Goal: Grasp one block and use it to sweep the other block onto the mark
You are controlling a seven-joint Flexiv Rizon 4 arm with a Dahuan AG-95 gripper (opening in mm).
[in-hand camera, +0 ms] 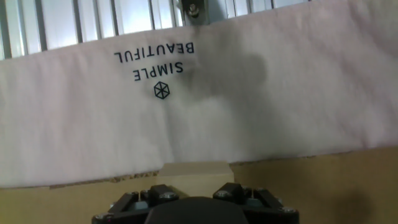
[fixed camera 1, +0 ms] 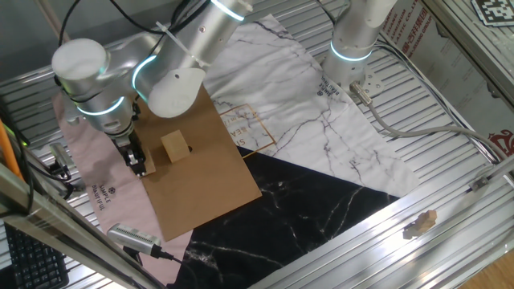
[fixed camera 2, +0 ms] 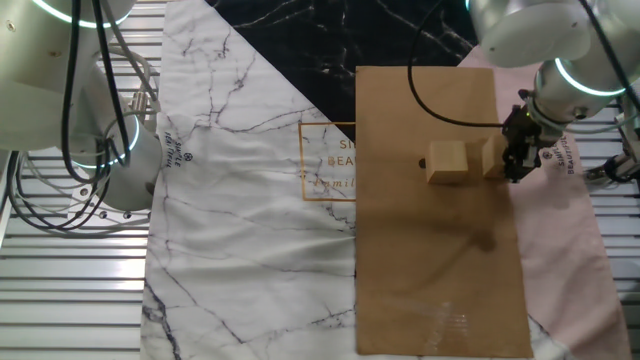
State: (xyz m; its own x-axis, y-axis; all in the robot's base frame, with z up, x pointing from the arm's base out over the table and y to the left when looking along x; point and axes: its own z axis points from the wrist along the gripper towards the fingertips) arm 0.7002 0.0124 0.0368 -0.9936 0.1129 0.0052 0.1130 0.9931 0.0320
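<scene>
Black two-finger gripper (fixed camera 2: 519, 158) pinching a pale wooden block (fixed camera 2: 493, 158) on smooth brown board (fixed camera 2: 440, 260), second square-cut wooden block (fixed camera 2: 446, 162) just beside it, small round black mark (fixed camera 2: 421, 164) touching that block's far side, pink cloth (in-hand camera: 261, 118) behind.

You see two pale bare-wood blocks, one free (fixed camera 2: 447, 161) and one in the gripper (fixed camera 2: 518, 160), both matt. They sit on a brown sheet (fixed camera 2: 440, 250) that looks like matt kraft paper. The pink sheet (in-hand camera: 249, 106) looks like soft, creased cloth, the white (fixed camera 2: 240, 200) and black (fixed camera 1: 305, 217) sheets carry a marble print. The table (fixed camera 1: 450, 120) is ribbed, shiny metal. The arm's shell (fixed camera 1: 181, 76) is glossy white plastic.
</scene>
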